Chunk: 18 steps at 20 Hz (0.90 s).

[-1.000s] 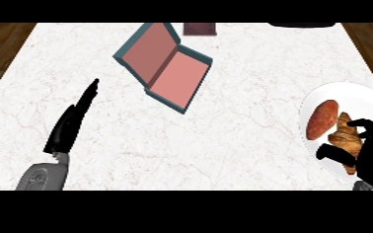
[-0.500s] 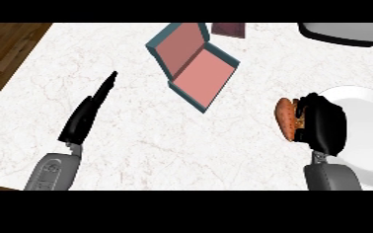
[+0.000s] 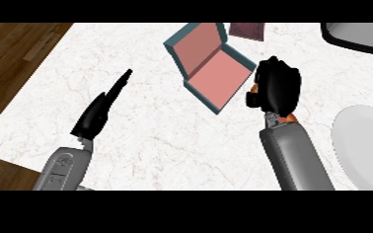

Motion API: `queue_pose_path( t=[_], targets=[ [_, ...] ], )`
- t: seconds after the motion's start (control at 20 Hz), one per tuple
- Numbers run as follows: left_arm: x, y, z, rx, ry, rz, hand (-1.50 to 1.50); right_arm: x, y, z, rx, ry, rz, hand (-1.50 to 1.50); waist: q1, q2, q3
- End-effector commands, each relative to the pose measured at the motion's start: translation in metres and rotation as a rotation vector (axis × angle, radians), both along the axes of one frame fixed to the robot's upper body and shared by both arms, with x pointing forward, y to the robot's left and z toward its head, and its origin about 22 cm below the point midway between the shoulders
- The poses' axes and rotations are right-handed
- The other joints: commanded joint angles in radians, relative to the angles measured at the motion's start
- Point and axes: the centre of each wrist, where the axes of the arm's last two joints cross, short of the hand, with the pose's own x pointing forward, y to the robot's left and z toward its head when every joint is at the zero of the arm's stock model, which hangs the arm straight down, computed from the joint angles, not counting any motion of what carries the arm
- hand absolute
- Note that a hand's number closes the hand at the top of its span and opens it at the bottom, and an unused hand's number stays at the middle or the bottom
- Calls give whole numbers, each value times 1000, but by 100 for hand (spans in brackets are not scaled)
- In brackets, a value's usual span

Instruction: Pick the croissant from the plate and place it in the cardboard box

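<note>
White marble counter (image 3: 146, 143), wood floor at left edge. Cardboard box (image 3: 212, 66) lies open, pink inside, teal rim — tilted diagonal near top centre. Right hand (image 3: 275, 88) just beside box's right edge, fingers curled around croissant (image 3: 289, 119); small brown bit visible between fingers at hand's left, orange-red sweet potato's end by wrist. Plate (image 3: 357, 145) at right edge, apart from hand. Left hand (image 3: 98, 112) low at left, fingers straight together, pointing up-right — holds nothing.
</note>
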Motion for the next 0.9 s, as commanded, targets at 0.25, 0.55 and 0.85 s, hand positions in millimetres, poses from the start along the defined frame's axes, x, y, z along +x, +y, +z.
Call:
queue_pose_path(
  t=[0.25, 0.55, 0.85],
  targets=[
    [7, -14, 0, 5, 26, -7, 0, 31, 78, 96, -52, -92, -288, 150, -8, -11, 9],
    [12, -10, 2, 16, 21, 1, 0, 37, 117, 149, -34, -143, -431, 150, -13, -8, 11],
    [13, -3, 2, -3, 24, 38, 0, 51, 130, 172, -18, -76, -509, 150, -53, -7, 14]
  ],
)
